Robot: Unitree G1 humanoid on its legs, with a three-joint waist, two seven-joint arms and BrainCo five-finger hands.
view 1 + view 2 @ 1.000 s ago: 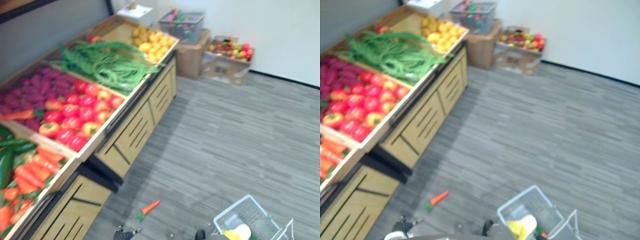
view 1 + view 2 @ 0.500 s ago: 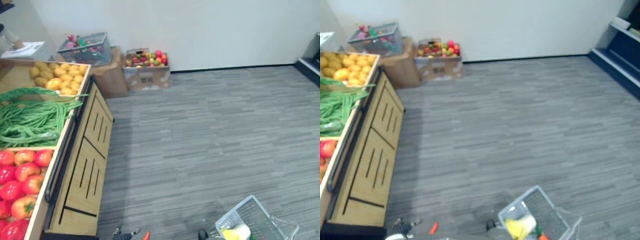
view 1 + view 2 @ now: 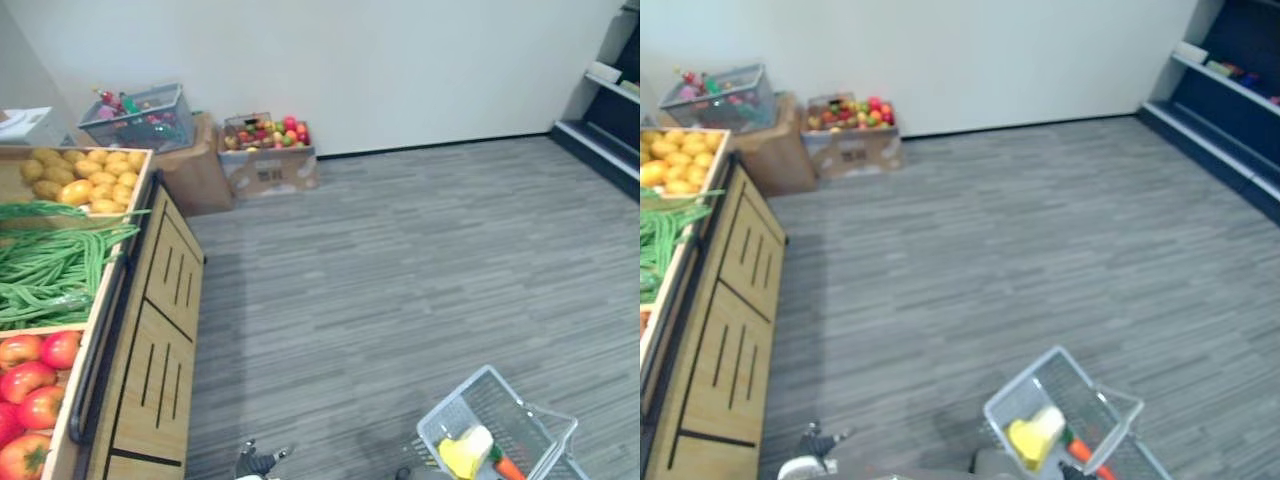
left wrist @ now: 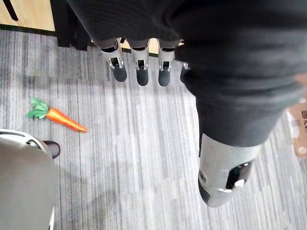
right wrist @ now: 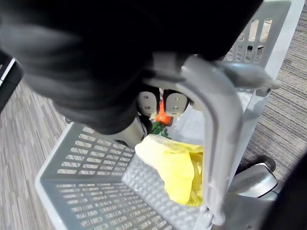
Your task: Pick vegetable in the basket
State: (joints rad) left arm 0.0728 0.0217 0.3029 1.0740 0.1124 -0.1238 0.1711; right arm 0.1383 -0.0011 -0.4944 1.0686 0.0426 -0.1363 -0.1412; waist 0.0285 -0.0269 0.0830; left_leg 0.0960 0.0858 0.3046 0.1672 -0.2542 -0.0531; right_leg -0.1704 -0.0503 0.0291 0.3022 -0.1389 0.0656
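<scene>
A light grey plastic basket (image 3: pixel 452 404) hangs low on my right over the grey floor. It holds a yellow vegetable (image 5: pixel 175 167) and an orange carrot (image 5: pixel 162 116) with green leaves. My right hand (image 5: pixel 149 102) has its fingers curled round the basket's handle (image 5: pixel 216 120). My left hand (image 4: pixel 139 67) hangs over the floor with straight fingers and holds nothing. A second carrot (image 4: pixel 56 116) lies on the floor a little beyond that hand's fingertips.
A wooden produce stand (image 3: pixel 160 330) runs along the left, with yellow produce (image 3: pixel 85 178), green beans (image 3: pixel 50 265) and tomatoes (image 3: pixel 30 380). Cardboard boxes of fruit (image 3: pixel 265 150) and a wire bin (image 3: pixel 135 115) stand by the white wall. Dark shelving (image 3: pixel 610 100) is at the far right.
The camera has swung to the right, so the produce stand has slid towards the left edge. The basket stays at the lower right, and a carrot now shows inside it.
</scene>
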